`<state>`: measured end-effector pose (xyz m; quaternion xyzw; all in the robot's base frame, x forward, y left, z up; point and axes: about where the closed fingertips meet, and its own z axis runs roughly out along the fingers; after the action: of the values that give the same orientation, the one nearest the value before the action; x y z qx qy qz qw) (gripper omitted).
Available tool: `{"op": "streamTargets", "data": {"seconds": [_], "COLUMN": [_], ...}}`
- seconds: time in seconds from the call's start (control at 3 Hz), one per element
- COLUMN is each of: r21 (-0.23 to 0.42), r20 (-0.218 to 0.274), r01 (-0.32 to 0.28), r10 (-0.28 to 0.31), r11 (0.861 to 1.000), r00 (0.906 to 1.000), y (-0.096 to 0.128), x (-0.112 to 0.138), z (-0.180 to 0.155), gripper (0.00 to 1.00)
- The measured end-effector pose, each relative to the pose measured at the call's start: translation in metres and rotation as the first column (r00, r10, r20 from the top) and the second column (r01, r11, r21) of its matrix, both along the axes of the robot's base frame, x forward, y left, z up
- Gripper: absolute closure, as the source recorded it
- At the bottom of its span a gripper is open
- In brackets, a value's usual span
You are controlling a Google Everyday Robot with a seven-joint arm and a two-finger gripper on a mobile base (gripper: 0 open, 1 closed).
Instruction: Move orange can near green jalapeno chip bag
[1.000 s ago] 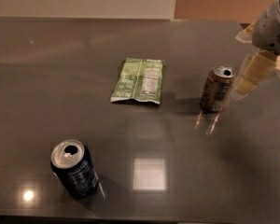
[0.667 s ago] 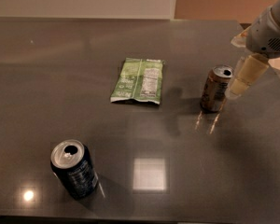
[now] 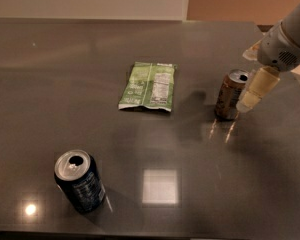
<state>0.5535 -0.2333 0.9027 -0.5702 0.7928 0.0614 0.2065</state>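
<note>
Green jalapeno chip bag [image 3: 149,86] lies flat on the dark table [image 3: 190,149]. Orange can [image 3: 231,95] stands upright, well right of the bag. Gripper [image 3: 247,86] is at the can's far side from the bag. Navy can [image 3: 80,182] stands front-left of the bag, well apart.

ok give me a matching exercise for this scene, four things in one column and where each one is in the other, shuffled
Things:
1. orange can
2. green jalapeno chip bag
3. dark navy can
4. gripper

Places:
a. lying flat around the middle of the table
b. standing near the front left corner
c. above the table's right side, just right of a can
d. standing on the right, apart from the bag

Pairs: 1-d, 2-a, 3-b, 4-c
</note>
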Motion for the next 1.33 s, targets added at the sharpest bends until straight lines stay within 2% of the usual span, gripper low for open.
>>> {"op": "streamTargets", "data": {"seconds": [0.33, 1.0, 1.33], "r21": [0.017, 0.038, 0.044], "r20": [-0.014, -0.03, -0.017], "r01": [-0.018, -0.051, -0.09], "r10": [0.018, 0.053, 0.091], "r11": [1.0, 0.998, 0.995], "r00": [0.9997, 0.9982, 0.9957], "y": [0.005, 0.018, 0.037], "x": [-0.005, -0.007, -0.001], "z": [-0.003, 0.002, 0.015], "gripper": [0.18, 0.64, 0.87]}}
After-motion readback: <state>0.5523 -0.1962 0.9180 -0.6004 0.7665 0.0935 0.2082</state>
